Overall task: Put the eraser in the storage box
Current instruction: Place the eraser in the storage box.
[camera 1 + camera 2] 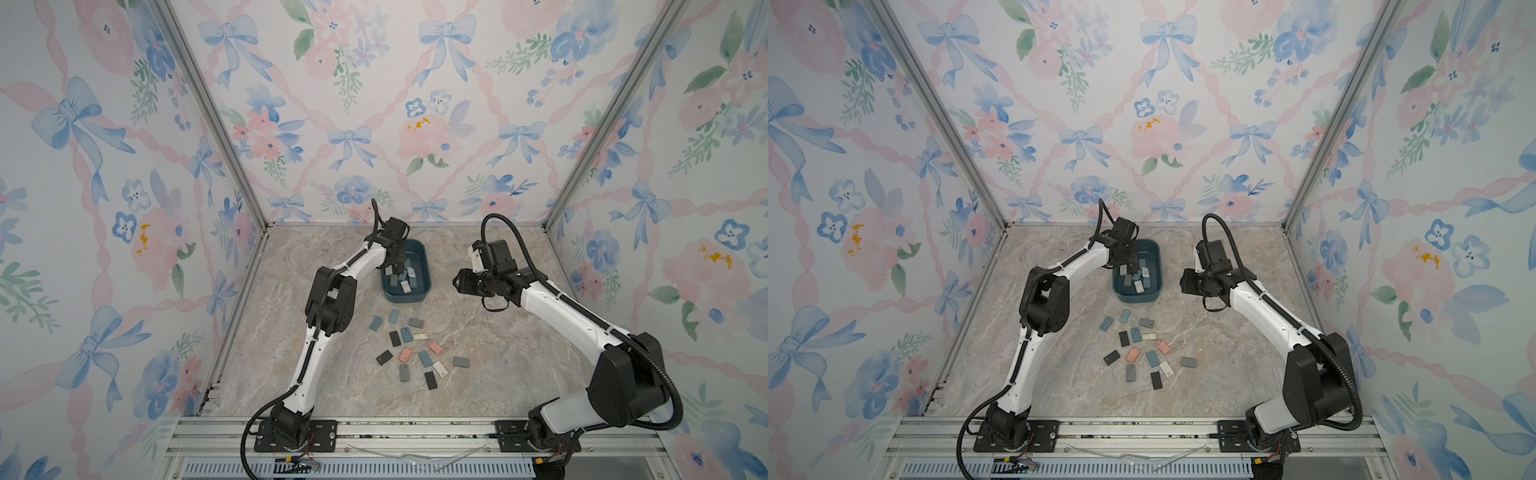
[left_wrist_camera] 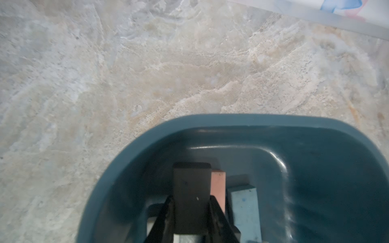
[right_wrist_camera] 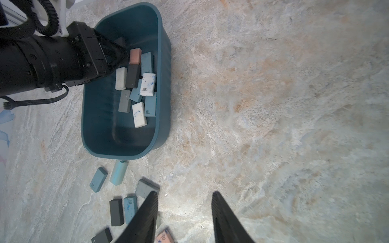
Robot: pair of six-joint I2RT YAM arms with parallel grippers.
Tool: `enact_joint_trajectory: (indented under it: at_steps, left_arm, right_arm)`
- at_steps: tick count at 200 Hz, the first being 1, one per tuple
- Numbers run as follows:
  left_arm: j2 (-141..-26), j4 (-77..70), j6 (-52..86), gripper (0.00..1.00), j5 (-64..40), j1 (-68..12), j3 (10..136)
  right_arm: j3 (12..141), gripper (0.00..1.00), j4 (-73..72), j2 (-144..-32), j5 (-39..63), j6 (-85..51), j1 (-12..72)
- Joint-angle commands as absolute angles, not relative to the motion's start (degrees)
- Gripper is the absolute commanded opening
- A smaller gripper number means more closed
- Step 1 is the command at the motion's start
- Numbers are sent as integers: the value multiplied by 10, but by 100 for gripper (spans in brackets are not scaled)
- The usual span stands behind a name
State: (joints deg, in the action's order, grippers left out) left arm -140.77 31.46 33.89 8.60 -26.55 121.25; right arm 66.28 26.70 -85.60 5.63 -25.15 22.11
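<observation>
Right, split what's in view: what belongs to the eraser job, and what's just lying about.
Job: storage box; black eraser in left gripper; erasers inside the box; loose erasers on the table.
Lying about: right gripper, open and empty; clear plastic scrap on the front rail.

Three walls in floral wallpaper (image 1: pixel 374 104): pink ribbons, blue bows. Aluminium posts (image 1: pixel 212 112) stand at the rear corners. Worktop (image 1: pixel 490 374) is beige-grey marble pattern. Slotted metal rails (image 1: pixel 415 430) run along its front edge. Light is soft and even.
</observation>
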Motion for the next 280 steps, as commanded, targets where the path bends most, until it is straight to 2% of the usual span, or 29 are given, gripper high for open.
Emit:
enact_joint_trajectory:
  at_steps: [1,37,148,224,280]
  left_arm:
    - [-1424,328,347,31,91,-261,1227]
    - [-1420,327,350,38,87,-261,1232]
    - [-1376,327,348,40,81,-277,1245]
    - [-1294,327,288,41,93,-321,1251]
    - [-1197,324,250,40,106,-354,1187]
  right_arm:
    - [656,45,261,-846,60,-258,216]
    - [656,45,261,-842,60,-258,216]
    - [653,45,274,-823,61,-250,216]
    - [625,46,354,-793,62,-212,222]
    - [574,51,428,-761,38,-202,265]
